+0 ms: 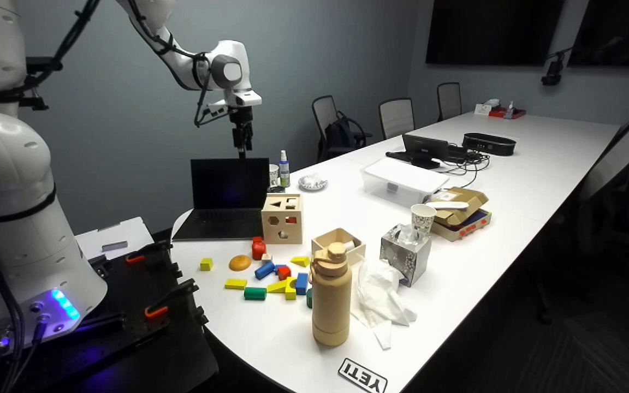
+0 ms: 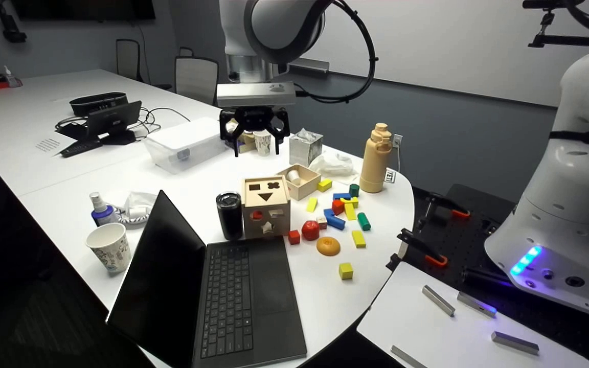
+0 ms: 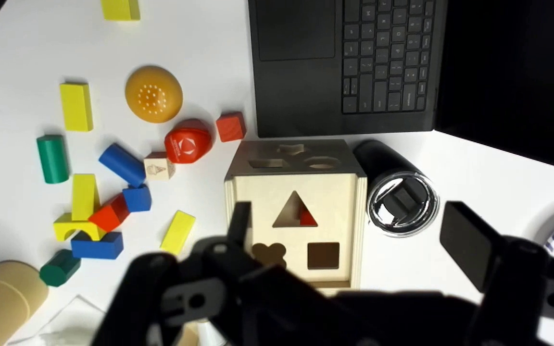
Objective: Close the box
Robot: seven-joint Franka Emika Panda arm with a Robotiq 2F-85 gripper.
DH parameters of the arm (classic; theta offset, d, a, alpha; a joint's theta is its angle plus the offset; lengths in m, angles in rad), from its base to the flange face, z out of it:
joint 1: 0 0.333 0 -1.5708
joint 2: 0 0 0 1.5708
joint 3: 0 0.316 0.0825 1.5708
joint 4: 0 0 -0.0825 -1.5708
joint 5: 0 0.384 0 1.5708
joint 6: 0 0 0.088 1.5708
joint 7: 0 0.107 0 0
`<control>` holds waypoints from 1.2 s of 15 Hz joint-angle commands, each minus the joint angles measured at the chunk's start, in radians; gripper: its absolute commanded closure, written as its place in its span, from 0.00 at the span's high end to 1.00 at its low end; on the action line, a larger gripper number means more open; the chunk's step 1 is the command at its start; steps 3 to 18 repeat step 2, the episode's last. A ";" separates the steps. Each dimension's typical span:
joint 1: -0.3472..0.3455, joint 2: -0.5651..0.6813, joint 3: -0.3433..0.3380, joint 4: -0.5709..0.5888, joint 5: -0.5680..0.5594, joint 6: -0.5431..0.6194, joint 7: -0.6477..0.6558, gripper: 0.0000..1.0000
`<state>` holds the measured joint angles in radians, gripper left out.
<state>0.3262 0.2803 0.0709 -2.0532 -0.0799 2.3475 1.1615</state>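
Note:
There is a black laptop with a keyboard; its base [image 1: 221, 226] lies flat on the white table in both exterior views [image 2: 276, 291]. Its thin lid [image 1: 230, 184] stands raised and leans back from the hinge, as also shows in an exterior view [image 2: 164, 276]. In the wrist view the base [image 3: 301, 96] is at the top and the dark lid [image 3: 512, 77] at the upper right. My gripper [image 2: 256, 152] is open and empty, raised above the table and apart from the laptop. In the wrist view its fingers [image 3: 349, 211] are spread over the wooden cube and tumbler.
The wooden cube [image 2: 252, 227] and a black tumbler [image 2: 230, 220] stand close beside the base. Several coloured blocks [image 1: 255, 293] lie in front. A tan canister [image 1: 331, 305] stands farther off. A paper cup [image 2: 109, 248] and spray bottle [image 2: 102, 210] stand near the lid.

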 commanded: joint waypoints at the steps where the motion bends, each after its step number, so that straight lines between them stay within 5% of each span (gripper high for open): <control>1: -0.031 -0.064 0.024 -0.059 0.003 0.029 -0.082 1.00; 18: -0.033 -0.067 0.025 -0.060 0.004 0.028 -0.097 1.00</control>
